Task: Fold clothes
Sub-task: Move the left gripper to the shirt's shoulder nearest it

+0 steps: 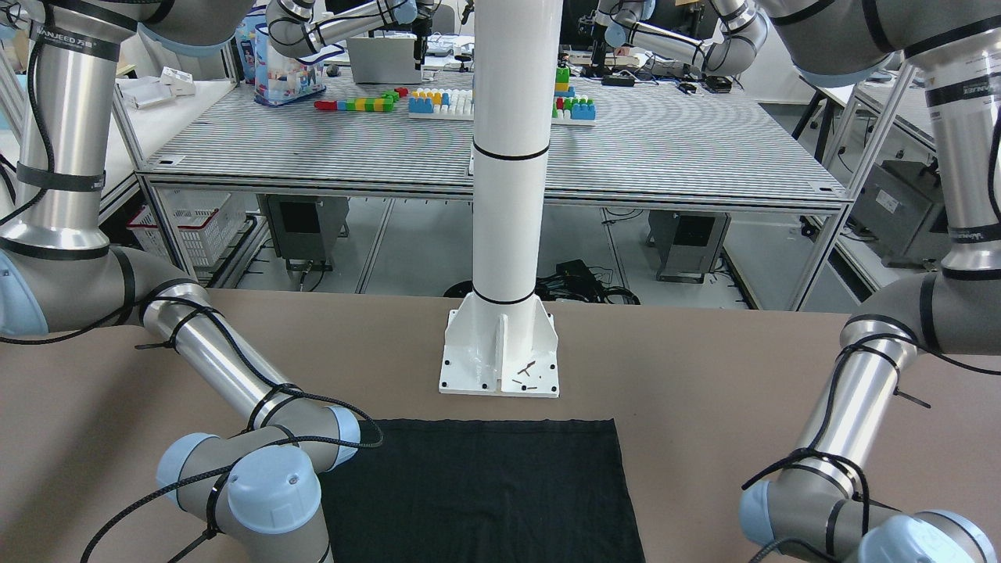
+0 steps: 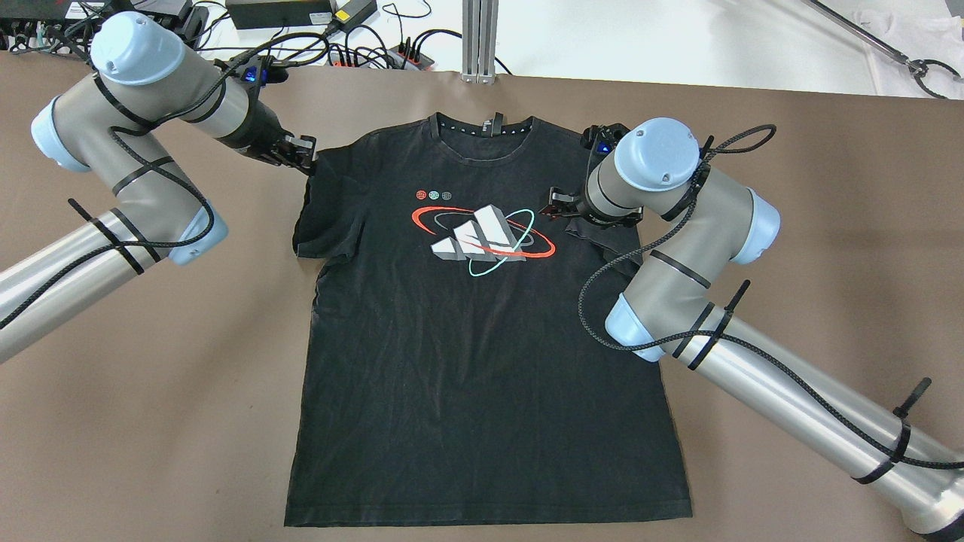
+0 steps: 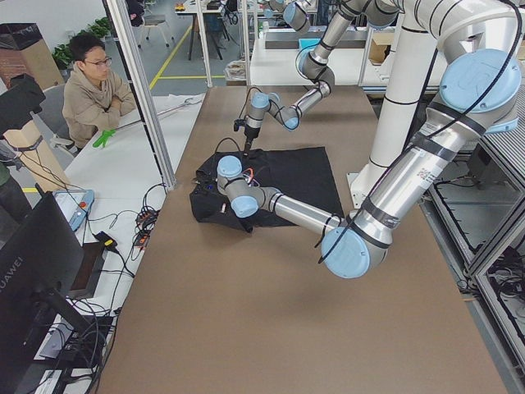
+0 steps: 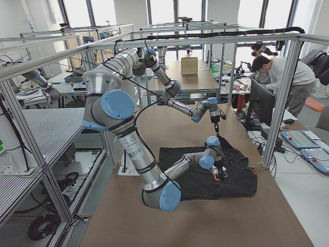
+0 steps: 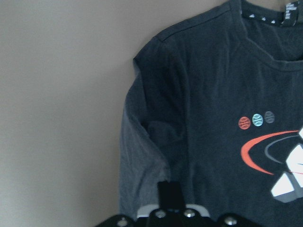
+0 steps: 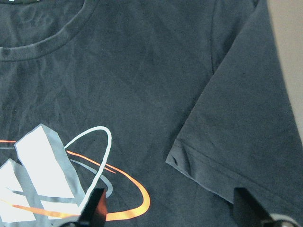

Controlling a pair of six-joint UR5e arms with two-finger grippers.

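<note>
Overhead exterior: black T-shirt (image 2: 482, 339) lies flat on the counter (image 2: 151, 391), print up. Its long axis runs from the collar, far from the robot, to the hem, near it. Left end effector (image 2: 303, 154) sits at the left shoulder corner. Right end effector (image 2: 559, 207) hangs over the right sleeve. Each arm is nearer its own sleeve, with the elbow bent outward.

Exterior front-facing: the hem stops just short of the white base plate (image 1: 500, 367).

Left wrist-mounted: one finger (image 5: 168, 193) shows over the sleeve; the jaws are together.

Right wrist-mounted: fingers (image 6: 97, 205) are apart with nothing between them, and the sleeve hem (image 6: 208, 175) is just ahead.
</note>
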